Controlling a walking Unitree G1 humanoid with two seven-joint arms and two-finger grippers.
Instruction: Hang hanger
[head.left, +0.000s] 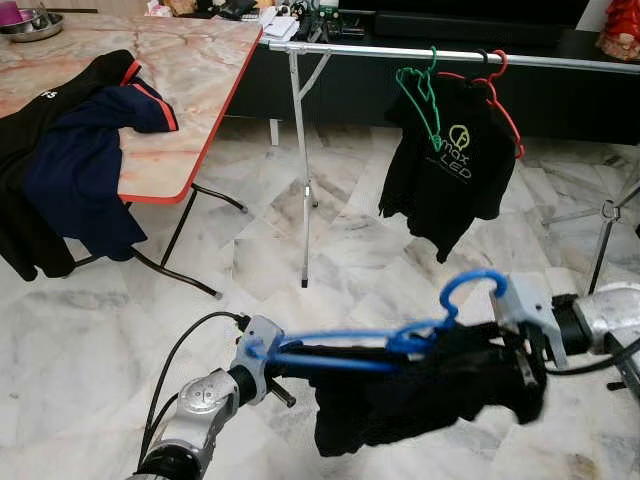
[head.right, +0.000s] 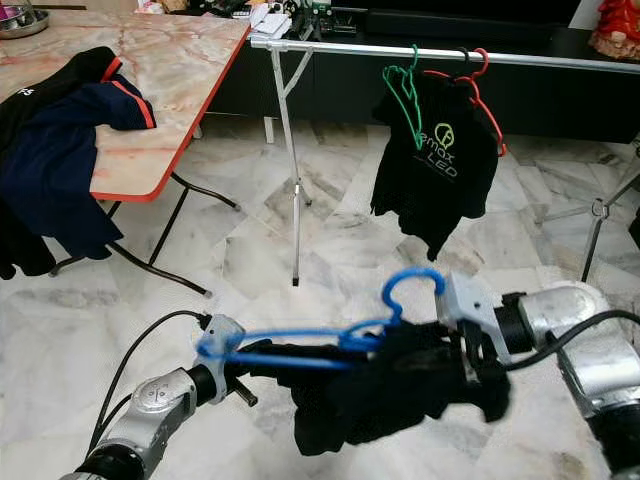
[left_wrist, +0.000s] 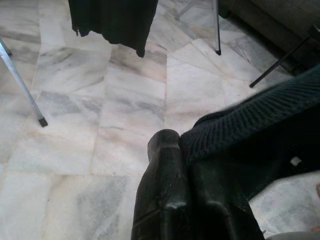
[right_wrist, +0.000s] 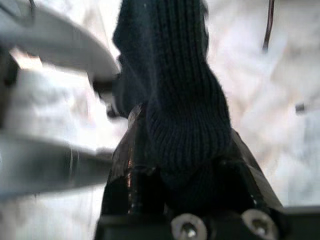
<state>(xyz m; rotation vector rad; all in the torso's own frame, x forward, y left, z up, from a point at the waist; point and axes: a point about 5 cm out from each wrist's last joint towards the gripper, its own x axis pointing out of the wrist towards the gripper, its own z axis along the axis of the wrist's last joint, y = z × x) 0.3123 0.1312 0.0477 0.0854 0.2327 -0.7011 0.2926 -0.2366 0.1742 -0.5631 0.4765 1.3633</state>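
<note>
A blue hanger (head.left: 400, 340) is only partly in a dark knit garment (head.left: 420, 395) and is held low in front of me, hook up, between both grippers. My left gripper (head.left: 303, 362) is shut on the garment at the hanger's left end. In the left wrist view its black fingers (left_wrist: 162, 190) press against the cloth. My right gripper (head.left: 524, 362) is shut on the garment's right side, and knit cloth (right_wrist: 182, 100) bunches between its fingers. Farther ahead a silver rail (head.left: 380, 50) holds a green hanger (head.left: 420, 95) and a red hanger (head.left: 500, 95) with a black printed shirt (head.left: 445, 165).
A folding table (head.left: 200, 110) with a red edge stands at the left, with dark clothes (head.left: 70, 170) draped over it. The rail's leg (head.left: 304, 180) stands on the marble floor. Another stand's legs (head.left: 605, 215) are at the right. A dark cabinet runs behind the rail.
</note>
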